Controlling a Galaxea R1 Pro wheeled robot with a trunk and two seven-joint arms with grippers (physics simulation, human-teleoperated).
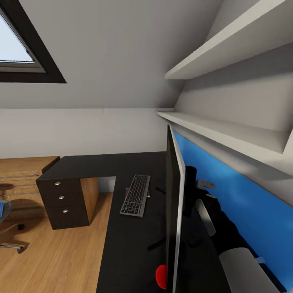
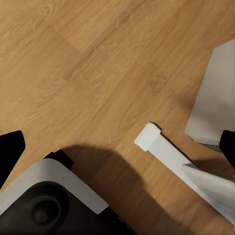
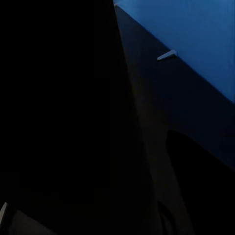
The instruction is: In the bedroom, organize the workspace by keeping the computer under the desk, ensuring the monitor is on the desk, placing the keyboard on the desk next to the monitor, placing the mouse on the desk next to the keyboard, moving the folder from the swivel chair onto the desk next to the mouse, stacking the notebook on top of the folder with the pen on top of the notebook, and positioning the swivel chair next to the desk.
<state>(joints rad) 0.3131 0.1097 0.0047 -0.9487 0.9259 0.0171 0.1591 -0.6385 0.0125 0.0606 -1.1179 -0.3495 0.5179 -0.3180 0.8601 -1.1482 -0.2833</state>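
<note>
Hands first: the left wrist view looks down at the wooden floor (image 2: 98, 58), with dark fingertips (image 2: 11, 147) at the frame's edges, so the left hand seems spread and empty. The right hand's state I cannot tell; its view is nearly black, probably because the arm reaches behind the monitor (image 1: 174, 203), beside the blue panel (image 3: 196, 34). In the head view, the monitor stands edge-on on the table (image 1: 122, 244). The keyboard (image 1: 135, 195) lies just in front of the monitor.
</note>
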